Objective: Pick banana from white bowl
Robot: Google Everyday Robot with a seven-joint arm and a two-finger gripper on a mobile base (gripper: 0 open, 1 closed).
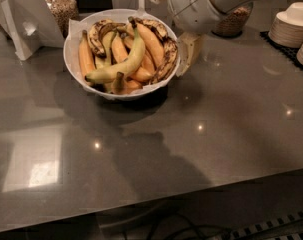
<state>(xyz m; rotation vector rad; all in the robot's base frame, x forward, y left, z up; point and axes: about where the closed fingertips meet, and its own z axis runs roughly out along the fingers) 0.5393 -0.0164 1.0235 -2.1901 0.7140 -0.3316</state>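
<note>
The white bowl [74, 64] stands at the back left of the grey counter, lined with white paper and full of bananas. The banana [122, 63], long, curved, yellow with a greenish tinge, lies diagonally on top of the pile, stem up near the bowl's far side. Shorter orange-yellow bananas [85, 56] and brown-spotted ones [168, 59] lie around it. My gripper [187, 54] hangs from the white arm just right of the bowl's rim, high above the counter, holding nothing that I can see.
A jar of nuts [61, 6] and a white napkin holder [21, 29] stand behind the bowl at the left. Another jar [233, 21] stands behind my arm. Stacked small white bowls [293, 24] sit at the far right on a black mat.
</note>
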